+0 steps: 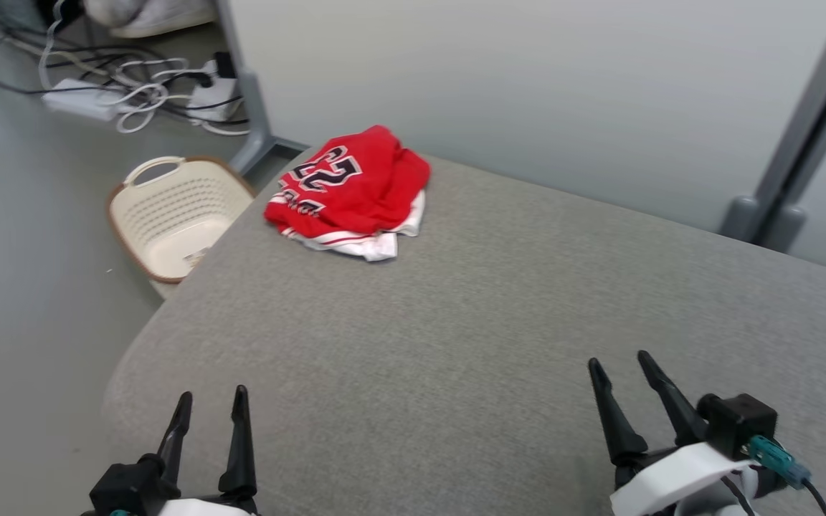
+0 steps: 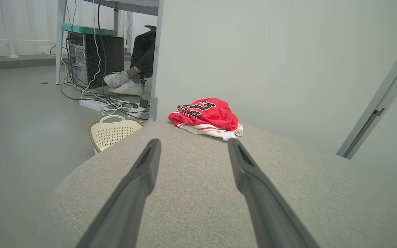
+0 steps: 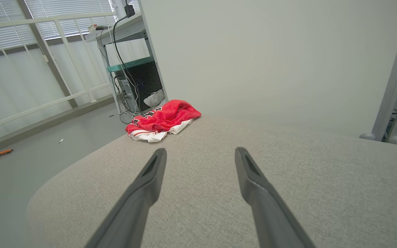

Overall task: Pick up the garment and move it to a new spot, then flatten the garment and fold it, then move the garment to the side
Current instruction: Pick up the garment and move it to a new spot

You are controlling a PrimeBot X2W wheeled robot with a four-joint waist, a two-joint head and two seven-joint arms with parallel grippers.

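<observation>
This looks like an office or lab workroom. Well ahead of the left hand [image 2: 194,142], a computer tower [image 2: 95,58] stands under a metal-framed desk [image 2: 129,4], with a power strip [image 2: 93,104] and tangled cables [image 2: 115,103] on the smooth grey floor [image 2: 19,113]. A seated person's sneakers [image 2: 124,84] rest beside them. A grey partition panel [image 2: 253,51] and window blinds [image 3: 2,20] stand beyond.

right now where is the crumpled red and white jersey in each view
head view: crumpled red and white jersey sits upper centre-left, on the far left corner of the grey fabric table
left wrist view: jersey near the centre, at the table's far edge
right wrist view: jersey left of centre, at the table's far edge
shared landmark: the pale partition panel behind it
</observation>
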